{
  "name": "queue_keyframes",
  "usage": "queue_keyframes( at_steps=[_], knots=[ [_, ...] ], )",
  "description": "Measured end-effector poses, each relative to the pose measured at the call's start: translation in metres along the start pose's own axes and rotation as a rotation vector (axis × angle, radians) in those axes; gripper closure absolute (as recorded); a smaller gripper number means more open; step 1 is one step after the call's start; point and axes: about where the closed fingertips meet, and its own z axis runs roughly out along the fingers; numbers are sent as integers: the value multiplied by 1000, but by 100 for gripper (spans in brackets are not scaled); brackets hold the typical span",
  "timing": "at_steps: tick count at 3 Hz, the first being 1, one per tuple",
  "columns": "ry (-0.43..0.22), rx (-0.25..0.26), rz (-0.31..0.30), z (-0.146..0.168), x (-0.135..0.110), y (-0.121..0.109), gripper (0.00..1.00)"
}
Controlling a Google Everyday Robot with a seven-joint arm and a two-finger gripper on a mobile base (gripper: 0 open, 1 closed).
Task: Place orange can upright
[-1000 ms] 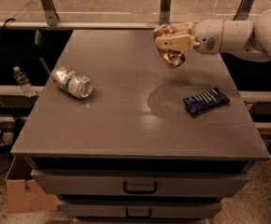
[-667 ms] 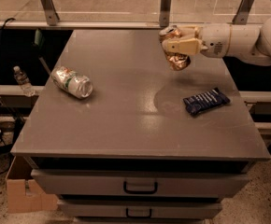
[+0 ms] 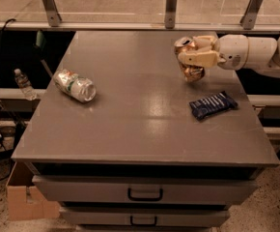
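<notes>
The pincer (image 3: pixel 192 58), gripping the orange can (image 3: pixel 194 73), has shifted slightly rightward and lower.

Grey drawer cabinet (image 3: pixel 145 129) on speckled floor (image 3: pixel 277 204), cardboard box (image 3: pixel 21 197) at left, metal-posted railing (image 3: pixel 171 6) behind.

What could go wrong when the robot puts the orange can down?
1. The gripper holds the orange can a bit tilted above the table. Let go like that, it might tip over and roll.
2. It hangs toward the table's right side, so a rolling can could perhaps fall off.
3. The dark blue packet lies close by. Set down on it, the can would probably wobble.
</notes>
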Motion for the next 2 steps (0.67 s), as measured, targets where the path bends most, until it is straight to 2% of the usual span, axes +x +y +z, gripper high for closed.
queue_keyframes(
  at_steps=[1, 2],
  knots=[
    [-11, -6, 16, -7, 12, 9, 82],
    [-17, -6, 29, -10, 23, 15, 59]
  ],
)
